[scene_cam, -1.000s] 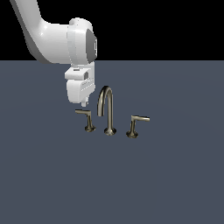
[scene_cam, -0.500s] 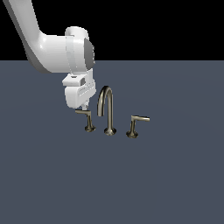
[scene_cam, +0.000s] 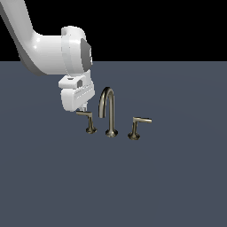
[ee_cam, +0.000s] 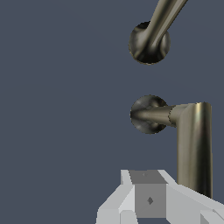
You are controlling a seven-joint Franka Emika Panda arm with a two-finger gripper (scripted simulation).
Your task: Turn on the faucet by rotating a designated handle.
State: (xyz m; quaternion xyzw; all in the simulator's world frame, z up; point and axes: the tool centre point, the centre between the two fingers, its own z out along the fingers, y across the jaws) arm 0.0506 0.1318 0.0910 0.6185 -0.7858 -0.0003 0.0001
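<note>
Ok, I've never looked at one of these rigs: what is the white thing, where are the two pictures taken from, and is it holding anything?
These are simulator renders. The white shape is a robot arm ending in a gripper. One picture looks on from outside; the other comes from a camera on the arm's wrist, looking down past the gripper. On the dark grey surface stands a faucet: an arched spout between two lever handles. The gripper hangs just above the designated handle, on the exterior view's left. It appears to hold nothing; whether its jaws are open is not visible.

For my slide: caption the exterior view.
Panda arm's tool poised at the designated handle, beside the arched spout.
</note>
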